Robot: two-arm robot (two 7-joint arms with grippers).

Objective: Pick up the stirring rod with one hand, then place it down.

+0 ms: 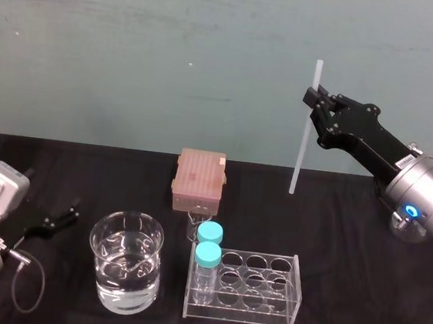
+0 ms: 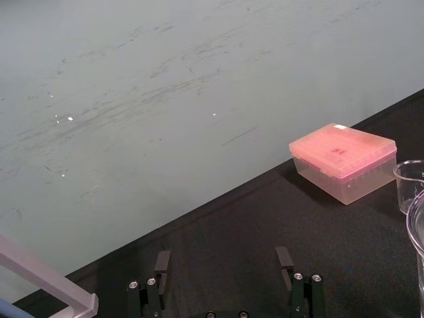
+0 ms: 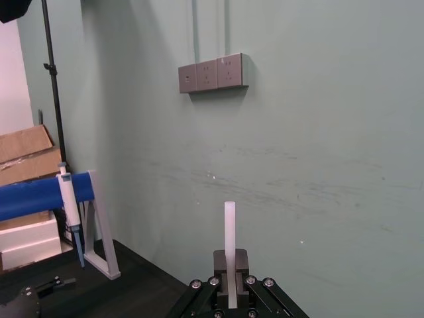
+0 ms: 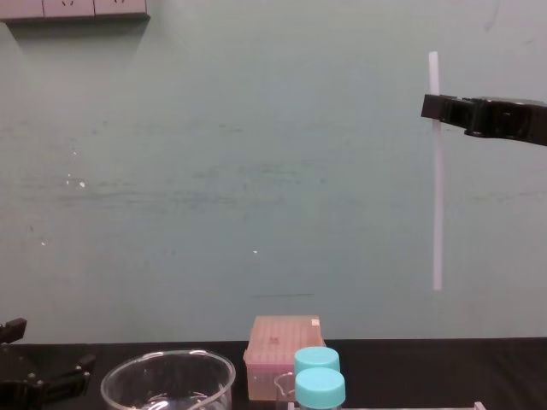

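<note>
White stirring rod (image 1: 305, 131): upright at upper right, clamped near its top by right gripper (image 1: 314, 94), well above black table (image 1: 342, 222). Left gripper (image 1: 62, 219): lower left, fingers spread, empty. Step apparently: lifted; next, lower and release.

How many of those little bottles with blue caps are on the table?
2. Both stand at the left end of the clear rack: the front blue-capped bottle, and the rear blue-capped bottle right behind it. I see no spot where another could be hiding.
</note>
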